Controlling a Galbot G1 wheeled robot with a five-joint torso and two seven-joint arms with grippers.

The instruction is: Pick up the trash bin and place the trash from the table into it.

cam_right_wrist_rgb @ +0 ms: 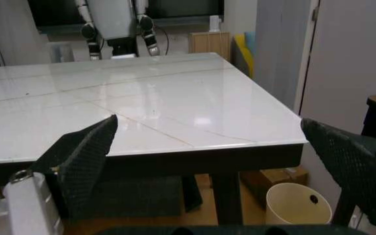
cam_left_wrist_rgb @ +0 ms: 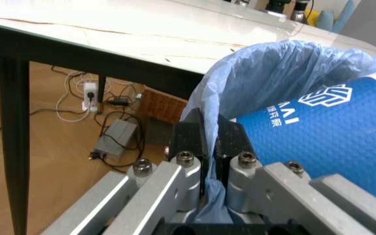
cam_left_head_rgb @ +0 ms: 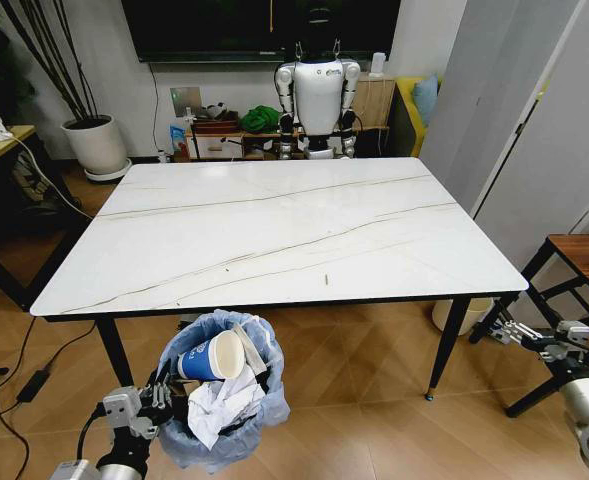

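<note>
Below the near edge of the large white marble-look table (cam_left_head_rgb: 274, 225), in the head view, the small round trash bin lined with crinkled light-blue plastic (cam_left_head_rgb: 219, 400) hangs above the wooden floor, held at its left rim by the left gripper (cam_left_head_rgb: 159, 398). A blue-and-white paper cup (cam_left_head_rgb: 212, 357) lies on its side on top of crumpled white paper (cam_left_head_rgb: 219, 405) inside the bin. The left arm reaches up from the lower left corner. The right gripper (cam_left_head_rgb: 504, 333) hovers off the table's right corner, beside a dark wooden side table (cam_left_head_rgb: 584, 255), its arm coming in from the lower right. A white humanoid robot (cam_left_head_rgb: 317, 95) stands beyond the far edge.

The left wrist view brings in the grip itself: the black fingers (cam_left_wrist_rgb: 191, 134) are pressed together on the blue liner at the bin's rim (cam_left_wrist_rgb: 266, 73), with the cup's blue printed wall (cam_left_wrist_rgb: 325, 137) just beside them and the table edge (cam_left_wrist_rgb: 77, 51) close above.

The right wrist view shows the right gripper's two dark textured pads (cam_right_wrist_rgb: 83, 152) spread wide apart with nothing between them, facing the table's corner (cam_right_wrist_rgb: 266, 142); a plain cream cylindrical bin (cam_right_wrist_rgb: 299, 203) stands on the floor under it.
</note>
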